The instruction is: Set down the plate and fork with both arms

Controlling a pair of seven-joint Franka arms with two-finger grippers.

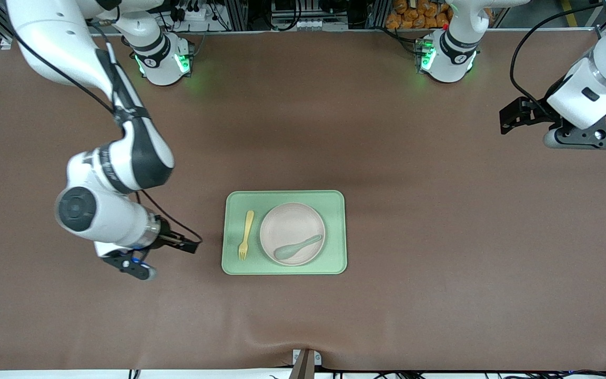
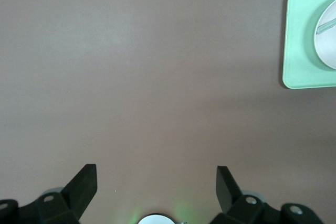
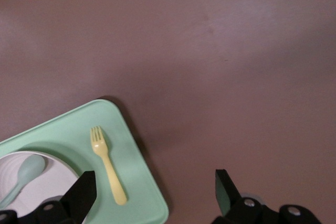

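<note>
- One plate (image 1: pixel 292 231), round and off-white, resting in the green tray (image 1: pixel 334 263) near the middle of the counter (image 1: pixel 440 210), toward the tray's left-arm end.
- Lying across the plate, a pale green spoon (image 1: pixel 296 248).
- Beside the plate on the tray floor, toward the right arm's end: the yellow fork (image 1: pixel 245 235), flat, tines pointing toward the front camera, apart from the plate's rim.
- Right gripper (image 3: pixel 155 192) well up over bare counter just beside the tray's right-arm end, fingers (image 3: pixel 84 192) spread wide, holding nothing, touching nothing; fork and tray edge visible in its wrist view.
- Left gripper (image 2: pixel 156 187) up over the left-arm end of the counter, well apart from the tray, fingers (image 2: pixel 84 184) likewise wide apart and empty; waiting.
- Nothing between either gripper and the tray but brown counter surface.
</note>
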